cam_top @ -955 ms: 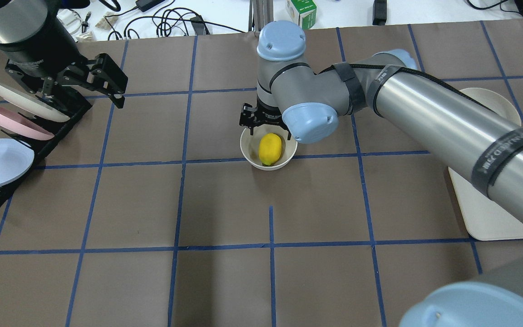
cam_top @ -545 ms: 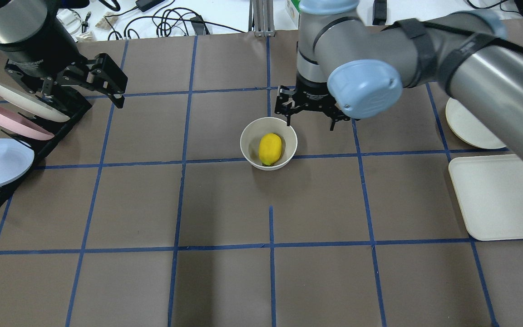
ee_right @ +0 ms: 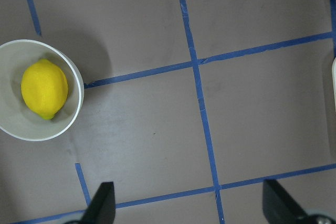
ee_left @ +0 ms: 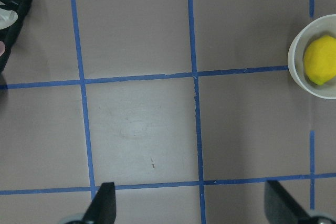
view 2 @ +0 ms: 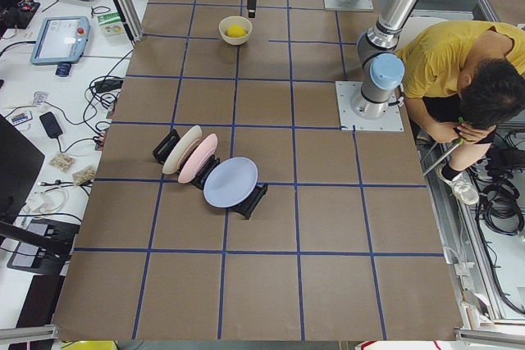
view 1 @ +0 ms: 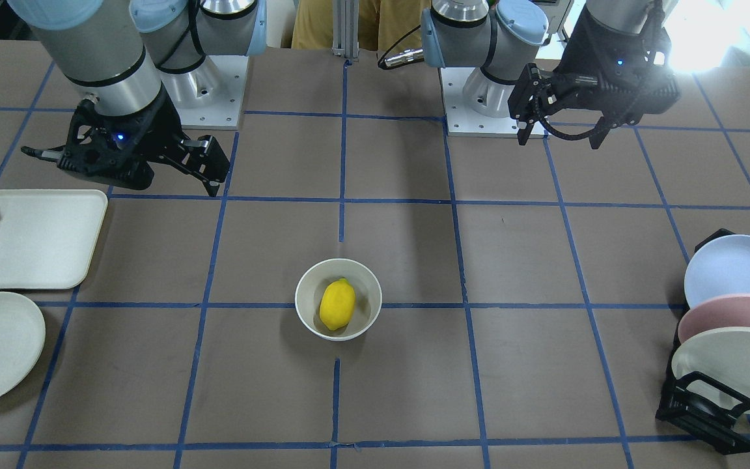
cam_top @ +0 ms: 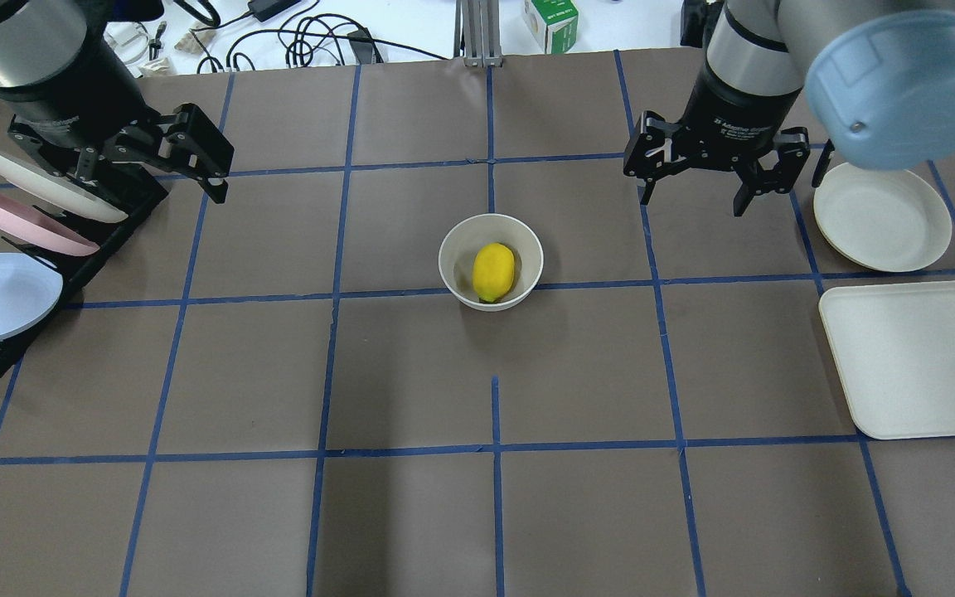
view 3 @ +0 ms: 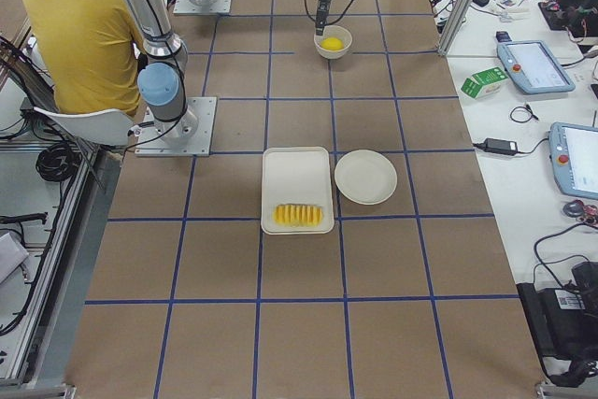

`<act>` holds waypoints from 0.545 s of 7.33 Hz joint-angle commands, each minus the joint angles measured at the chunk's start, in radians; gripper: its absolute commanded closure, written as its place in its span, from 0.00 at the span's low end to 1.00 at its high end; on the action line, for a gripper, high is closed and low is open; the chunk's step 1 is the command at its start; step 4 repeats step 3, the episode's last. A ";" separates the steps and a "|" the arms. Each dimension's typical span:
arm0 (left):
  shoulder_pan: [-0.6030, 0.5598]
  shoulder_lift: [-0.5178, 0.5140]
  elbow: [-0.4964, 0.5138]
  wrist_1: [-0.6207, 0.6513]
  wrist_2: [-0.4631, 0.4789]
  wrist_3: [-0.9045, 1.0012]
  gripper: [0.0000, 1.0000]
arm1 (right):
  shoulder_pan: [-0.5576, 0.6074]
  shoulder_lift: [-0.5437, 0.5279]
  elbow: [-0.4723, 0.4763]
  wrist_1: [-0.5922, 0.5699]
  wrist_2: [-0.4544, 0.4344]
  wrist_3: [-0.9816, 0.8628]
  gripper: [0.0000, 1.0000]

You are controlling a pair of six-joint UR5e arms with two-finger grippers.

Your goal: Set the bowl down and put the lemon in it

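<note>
Overhead exterior shows the lemon (cam_top: 493, 272) laid inside the bowl (cam_top: 447, 265) at mid-table, well apart from the plate rack (cam_top: 125, 211) at one end and the tray (cam_top: 900, 365) and plate (cam_top: 882, 217) at the other. The left gripper (view 1: 559, 140) and right gripper (cam_top: 690, 201) are held spread wide, empty, back from the bowl; wrist lettering cannot be read.

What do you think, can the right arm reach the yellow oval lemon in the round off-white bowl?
Probably yes: the open right claw hangs near the bowl, nothing between them, lemon lying uncovered.
</note>
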 commanded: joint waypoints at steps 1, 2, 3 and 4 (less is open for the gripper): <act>-0.001 0.000 -0.002 0.000 0.000 0.000 0.00 | -0.011 -0.031 0.002 0.058 0.005 -0.051 0.00; -0.001 -0.002 -0.002 0.000 0.000 0.000 0.00 | -0.013 -0.040 0.000 0.071 -0.009 -0.114 0.00; -0.001 -0.002 -0.002 0.000 -0.001 0.000 0.00 | -0.013 -0.060 0.000 0.071 -0.013 -0.116 0.00; -0.001 -0.002 -0.002 0.000 -0.001 0.000 0.00 | -0.013 -0.060 0.000 0.071 -0.013 -0.116 0.00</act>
